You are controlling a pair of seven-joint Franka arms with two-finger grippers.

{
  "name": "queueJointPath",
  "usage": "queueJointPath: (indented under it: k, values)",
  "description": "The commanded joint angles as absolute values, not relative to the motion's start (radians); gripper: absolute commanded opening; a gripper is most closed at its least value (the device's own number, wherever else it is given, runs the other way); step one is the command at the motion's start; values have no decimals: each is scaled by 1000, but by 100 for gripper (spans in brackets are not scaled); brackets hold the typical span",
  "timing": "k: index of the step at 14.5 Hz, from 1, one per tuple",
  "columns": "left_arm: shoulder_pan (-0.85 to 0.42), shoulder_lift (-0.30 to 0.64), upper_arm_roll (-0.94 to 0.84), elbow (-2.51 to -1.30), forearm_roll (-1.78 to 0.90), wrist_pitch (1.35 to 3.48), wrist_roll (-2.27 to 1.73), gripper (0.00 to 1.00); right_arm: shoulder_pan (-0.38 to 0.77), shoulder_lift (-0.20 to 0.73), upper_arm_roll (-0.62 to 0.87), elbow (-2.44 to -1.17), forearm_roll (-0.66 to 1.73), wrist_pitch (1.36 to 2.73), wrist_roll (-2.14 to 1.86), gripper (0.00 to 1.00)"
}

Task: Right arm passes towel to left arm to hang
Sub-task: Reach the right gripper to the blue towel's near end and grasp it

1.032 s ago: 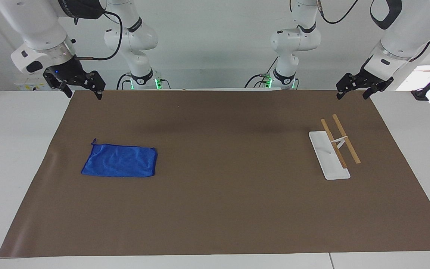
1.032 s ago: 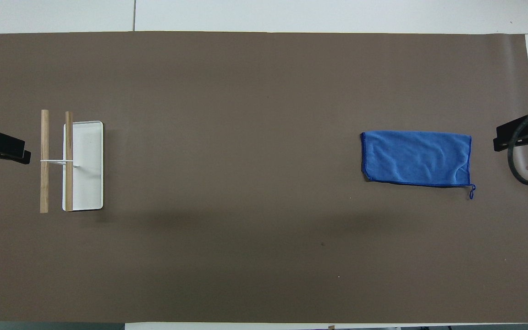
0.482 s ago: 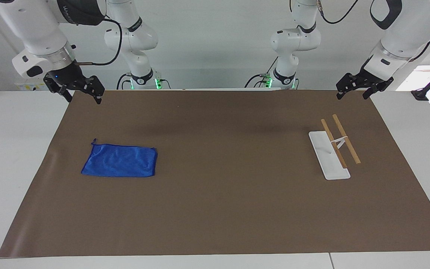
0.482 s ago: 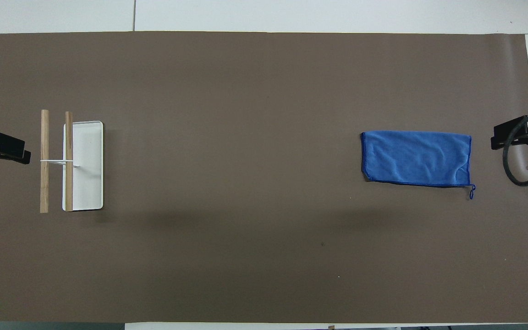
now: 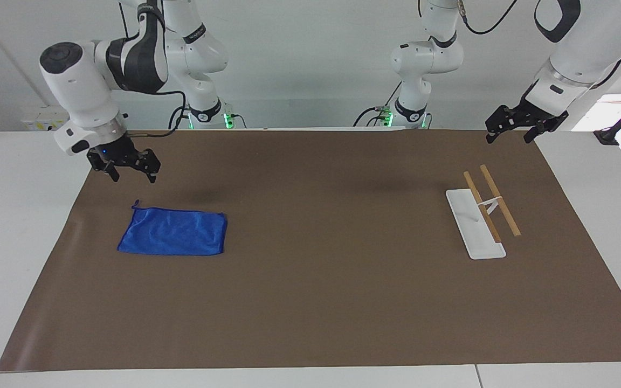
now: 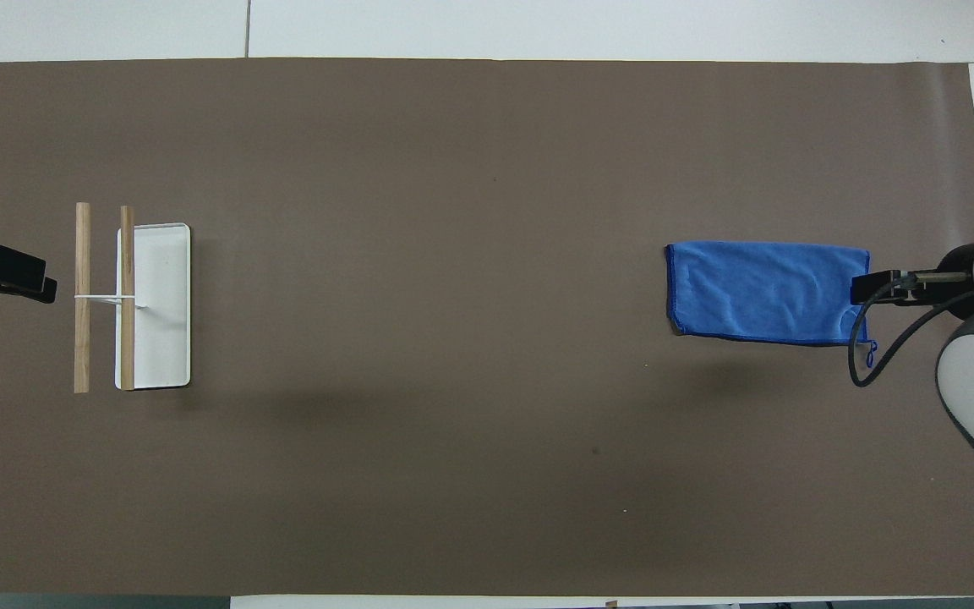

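Observation:
The blue towel (image 5: 173, 231) (image 6: 766, 292) lies flat on the brown mat toward the right arm's end of the table, its small corner loop (image 6: 870, 353) showing. My right gripper (image 5: 133, 177) (image 6: 876, 288), with a blue wrist light and a looping black cable, hangs open in the air. It is over the towel's short edge at the right arm's end and clear of the cloth. My left gripper (image 5: 508, 139) (image 6: 30, 283) waits open above the middle of the mat's short edge at the left arm's end, holding nothing.
A rack stands toward the left arm's end: a white base (image 5: 475, 229) (image 6: 161, 304) carrying two wooden rods (image 5: 499, 200) (image 6: 82, 296). The brown mat (image 5: 310, 302) covers most of the white table (image 5: 8, 215).
The right arm has swung down and over toward the towel, bringing its gripper above the towel's short edge. The left arm and the towel have not moved.

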State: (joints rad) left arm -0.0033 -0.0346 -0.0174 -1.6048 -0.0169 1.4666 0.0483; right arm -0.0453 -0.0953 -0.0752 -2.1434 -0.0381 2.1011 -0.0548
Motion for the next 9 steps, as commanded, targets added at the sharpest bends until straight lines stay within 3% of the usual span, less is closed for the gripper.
queueJointPath:
  k: [1, 4, 9]
  values:
    - [14, -43, -32, -1614, -3, 1470, 51, 100, -98, -26, -68, -2239, -31, 2299, -112, 100]
    - [14, -43, -32, -1614, -3, 1470, 51, 100, -81, 12, -67, -2309, -21, 2423, -59, 100]
    - [14, -43, -32, -1614, -3, 1470, 51, 100, -78, 110, -63, -2315, -17, 2569, -46, 100]
